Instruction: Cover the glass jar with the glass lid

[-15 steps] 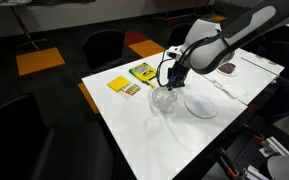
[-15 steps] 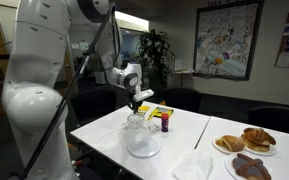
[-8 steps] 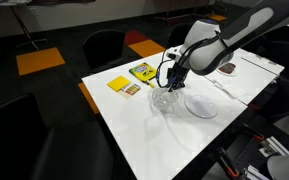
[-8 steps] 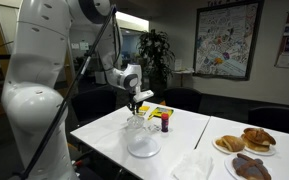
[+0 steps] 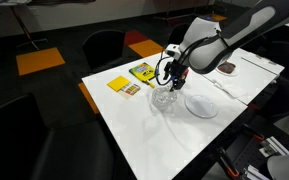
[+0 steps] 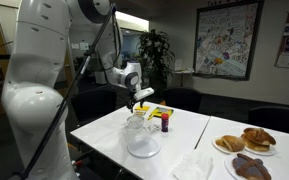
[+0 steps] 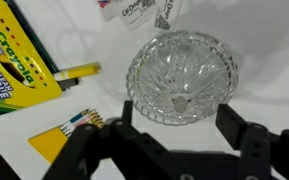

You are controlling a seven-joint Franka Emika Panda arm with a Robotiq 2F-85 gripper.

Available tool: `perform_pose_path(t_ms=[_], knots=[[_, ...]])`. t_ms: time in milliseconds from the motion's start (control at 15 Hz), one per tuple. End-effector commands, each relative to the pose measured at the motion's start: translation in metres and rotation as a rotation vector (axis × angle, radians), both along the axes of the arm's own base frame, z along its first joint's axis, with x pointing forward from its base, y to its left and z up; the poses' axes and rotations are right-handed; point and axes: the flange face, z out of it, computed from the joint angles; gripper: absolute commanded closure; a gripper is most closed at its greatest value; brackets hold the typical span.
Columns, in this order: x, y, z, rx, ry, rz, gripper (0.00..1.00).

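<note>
The glass jar [image 7: 181, 60] is a small cut-glass vessel standing on the white table, seen in both exterior views [image 5: 163, 99] [image 6: 136, 125]. The glass lid [image 7: 181, 102] shows as a clear round piece with a small knob, lying on top of the jar; the two are hard to tell apart. My gripper [image 7: 177, 122] hangs just above them, open, its fingers [image 7: 231, 125] on either side and apart from the glass. It shows in both exterior views [image 5: 171, 75] [image 6: 141, 102] over the jar. Nothing is between the jaws.
A wide whitish dish [image 5: 201, 105] [image 6: 142, 148] lies beside the jar. A crayon box [image 7: 14, 55] [image 5: 141, 72], loose crayons and a yellow pad [image 5: 123, 86] lie close by. A small bottle [image 6: 165, 122], plates of pastries [image 6: 246, 140] and a napkin [image 6: 192, 165] share the table.
The jaws have gone from shut on the lid to wide open, letting go of it. The gripper has lifted slightly off the jar; the jar has stayed in place.
</note>
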Motion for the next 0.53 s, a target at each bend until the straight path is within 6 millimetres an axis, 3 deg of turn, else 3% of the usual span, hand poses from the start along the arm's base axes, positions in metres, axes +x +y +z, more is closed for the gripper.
perform_pose_path(t_ms=[0,467], knots=[[-0.001,0.005,0.018,-0.011,-0.02,-0.002,0.0],[-0.015,0.014,0.038,0.009,0.014,-0.035,0.0]])
